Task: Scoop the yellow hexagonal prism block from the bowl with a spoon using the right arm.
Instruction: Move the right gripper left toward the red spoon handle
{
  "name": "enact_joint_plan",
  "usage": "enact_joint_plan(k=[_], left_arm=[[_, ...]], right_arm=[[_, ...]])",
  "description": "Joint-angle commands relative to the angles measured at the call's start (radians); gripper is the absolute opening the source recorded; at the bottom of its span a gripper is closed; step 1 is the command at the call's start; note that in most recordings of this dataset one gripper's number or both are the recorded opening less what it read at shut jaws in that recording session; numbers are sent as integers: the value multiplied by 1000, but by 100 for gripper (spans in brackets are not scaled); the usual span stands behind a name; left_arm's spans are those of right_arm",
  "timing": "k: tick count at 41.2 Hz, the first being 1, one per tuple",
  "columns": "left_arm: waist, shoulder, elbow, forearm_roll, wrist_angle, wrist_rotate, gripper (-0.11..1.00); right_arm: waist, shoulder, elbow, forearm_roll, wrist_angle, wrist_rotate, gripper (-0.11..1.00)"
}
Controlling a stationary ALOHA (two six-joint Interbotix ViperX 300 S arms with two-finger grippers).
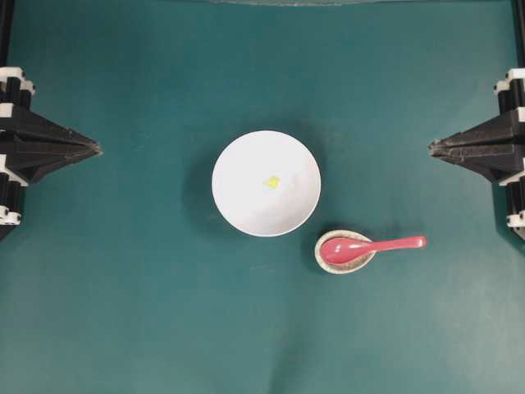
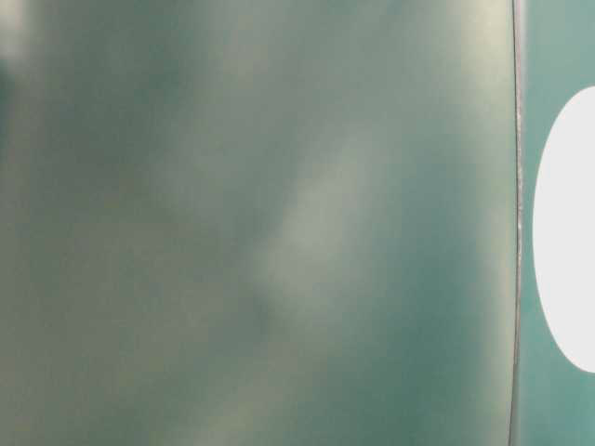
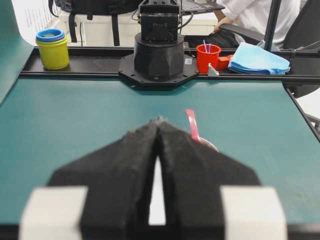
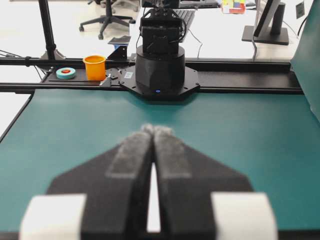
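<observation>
Nearest the lower edge of the overhead view, the spoon is seen lying with its scoop in a small speckled rest, handle pointing toward the right arm's side. Just beyond it stands the bowl, with the yellow block lying near its middle. Well apart at either edge, the left claw and the right claw are held closed and empty, tips pressed together.

Trouble is judged most likely at the pickup: the handle is thin and glossy and could slip or roll in the claw, or the rest could be dragged along. The block is tiny, so it could be pushed around the smooth bowl rather than lifted, and the bowl itself could be shoved across the bench.

The block is shown only from overhead. The spoon handle is caught by the left wrist view, beyond that claw's tips. The table-level view is blurred, with only a white shape at its right edge.
</observation>
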Motion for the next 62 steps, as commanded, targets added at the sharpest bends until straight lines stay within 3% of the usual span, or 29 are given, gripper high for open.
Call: enact_joint_plan(k=[1,11,16,26,33,48,62], left_arm=[[0,11,-32,5,9,-6,-1],[0,9,-32,5,40,-6,0],[0,9,-34,3,40,-6,0],[2,11,-34,5,40,-6,0],[0,11,-34,5,40,-6,0],[0,9,-32,3,40,-5,0],[0,9,-34,5,40,11,0]], right_arm=[[0,2,-18,0,-8,-3,0],[-2,6,-29,0,-8,-2,1],[-2,6,-29,2,-3,2,8],[-2,6,-31,0,-3,2,43],[-2,8,-29,0,-3,5,55],[5,133,-3,43,-20,14,56],[55,351,35,74,-213,14,56]])
